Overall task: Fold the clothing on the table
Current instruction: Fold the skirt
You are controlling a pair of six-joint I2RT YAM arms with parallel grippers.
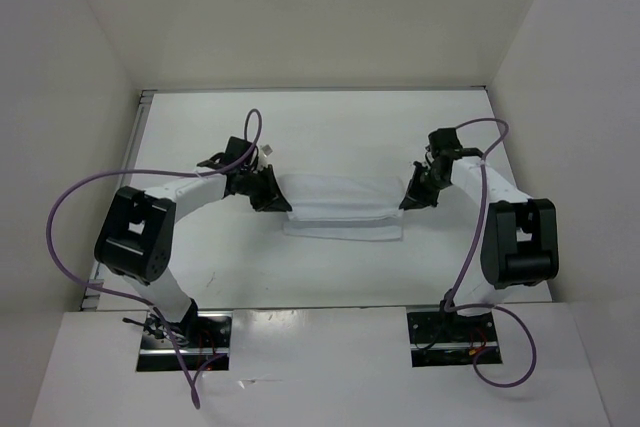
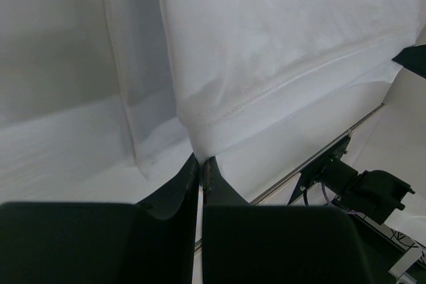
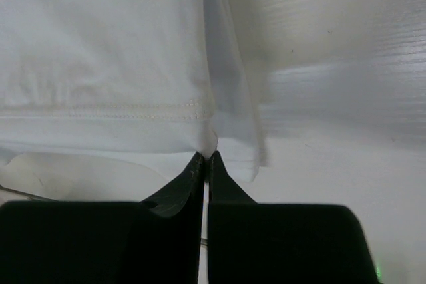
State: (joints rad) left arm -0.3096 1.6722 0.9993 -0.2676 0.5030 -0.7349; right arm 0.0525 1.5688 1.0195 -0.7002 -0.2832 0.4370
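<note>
The clothing (image 1: 338, 209) lies across the middle of the top view as a white band on the bench (image 1: 330, 127), stretched between the two arms. The left claw (image 1: 272, 197) is at its left end and the right claw (image 1: 412, 197) at its right end. In the left wrist view, the left claw has its tips pinched together on a corner of the clothing, just below the stitched hem (image 2: 293, 78). In the right wrist view, the right claw is likewise closed tight on a corner, with a second layer showing just right of the tips. Another layer shows along the band's lower edge in the top view.
</note>
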